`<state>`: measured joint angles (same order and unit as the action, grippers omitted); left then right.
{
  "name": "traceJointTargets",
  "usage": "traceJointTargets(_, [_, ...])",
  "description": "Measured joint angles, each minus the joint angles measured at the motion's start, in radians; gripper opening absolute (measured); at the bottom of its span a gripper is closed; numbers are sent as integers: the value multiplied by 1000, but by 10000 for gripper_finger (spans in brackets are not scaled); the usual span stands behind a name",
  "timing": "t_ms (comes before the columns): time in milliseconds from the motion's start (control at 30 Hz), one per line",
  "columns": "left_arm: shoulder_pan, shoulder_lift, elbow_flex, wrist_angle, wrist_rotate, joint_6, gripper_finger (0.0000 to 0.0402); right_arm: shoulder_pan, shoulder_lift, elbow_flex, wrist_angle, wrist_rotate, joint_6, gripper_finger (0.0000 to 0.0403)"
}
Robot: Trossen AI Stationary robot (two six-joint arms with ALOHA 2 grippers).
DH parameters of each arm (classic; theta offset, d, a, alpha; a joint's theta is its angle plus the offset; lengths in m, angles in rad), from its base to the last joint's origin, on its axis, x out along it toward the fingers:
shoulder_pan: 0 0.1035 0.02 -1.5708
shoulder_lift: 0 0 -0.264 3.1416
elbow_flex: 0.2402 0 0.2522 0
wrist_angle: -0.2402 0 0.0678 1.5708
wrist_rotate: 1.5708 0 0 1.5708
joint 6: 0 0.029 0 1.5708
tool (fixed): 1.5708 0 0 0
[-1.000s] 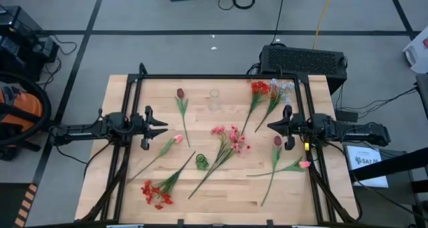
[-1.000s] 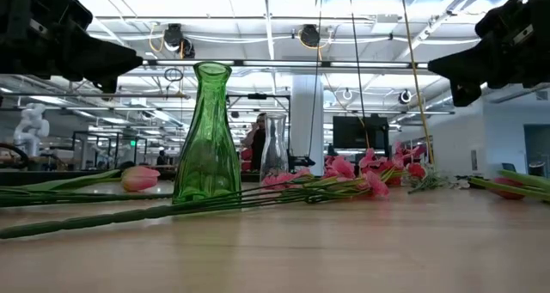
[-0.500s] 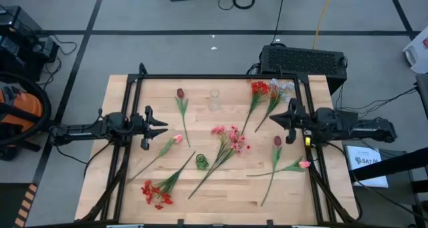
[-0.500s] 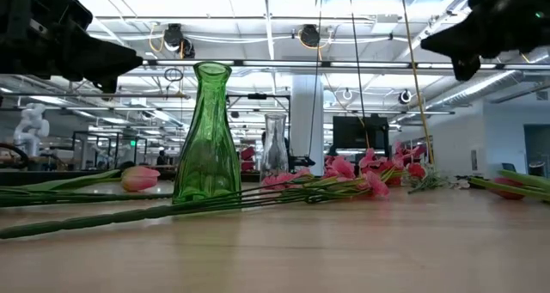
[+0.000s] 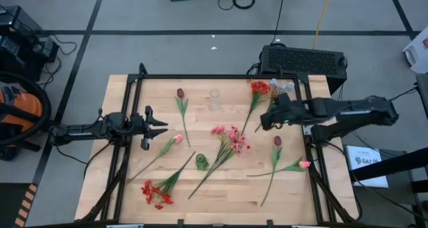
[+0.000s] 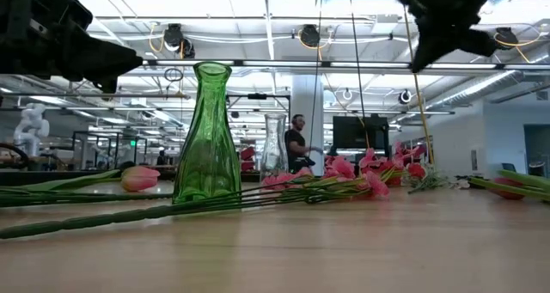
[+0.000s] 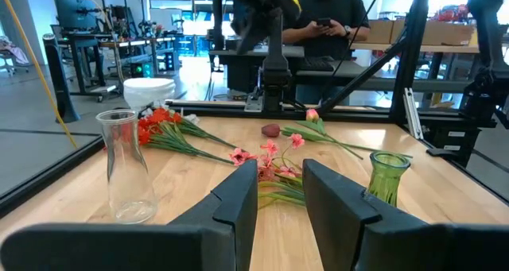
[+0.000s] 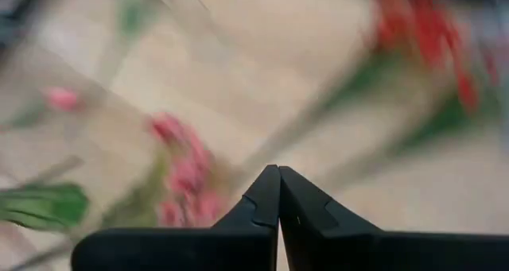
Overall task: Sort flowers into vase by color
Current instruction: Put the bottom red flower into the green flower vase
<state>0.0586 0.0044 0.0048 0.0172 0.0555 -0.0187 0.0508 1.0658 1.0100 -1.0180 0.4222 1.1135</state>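
Flowers lie flat on the wooden table: a maroon tulip point(image 5: 180, 93), a red cluster point(image 5: 259, 87), a whitish-lavender spray point(image 5: 285, 86), a pink spray point(image 5: 231, 136), a pink tulip point(image 5: 178, 139), a second red cluster point(image 5: 155, 193), a second maroon tulip point(image 5: 277, 141) and a second pink tulip point(image 5: 304, 164). A green vase point(image 5: 201, 162) and a clear vase point(image 5: 214, 99) stand upright. My right gripper point(image 5: 263, 123) is shut point(image 8: 278, 169); it hangs above the whitish-lavender spray's stem, tipped downward. My left gripper point(image 5: 165, 127) waits open point(image 7: 280, 166) at the table's left, raised.
A black metal frame point(image 5: 214, 76) runs round the table top, and a dark box point(image 5: 304, 57) sits behind the far right corner. Bare wood lies between the vases and along the near edge. A person point(image 7: 326, 17) stands beyond the table's right side.
My right gripper has shifted slightly toward the far side, over the whitish-lavender spray's stem. It has risen and tipped its fingers downward. No flower or vase has moved, and the left arm has kept still.
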Motion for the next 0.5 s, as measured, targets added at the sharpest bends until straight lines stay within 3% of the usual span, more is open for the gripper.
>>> traceJointTargets(133, [0, 0, 0, 0, 0, 0, 109, 44, 136, 103, -240, -124, 284, 0])
traceJointTargets(500, [0, 0, 0, 0, 0, 0, 109, 250, 181, -15, -230, -295, 745, 17])
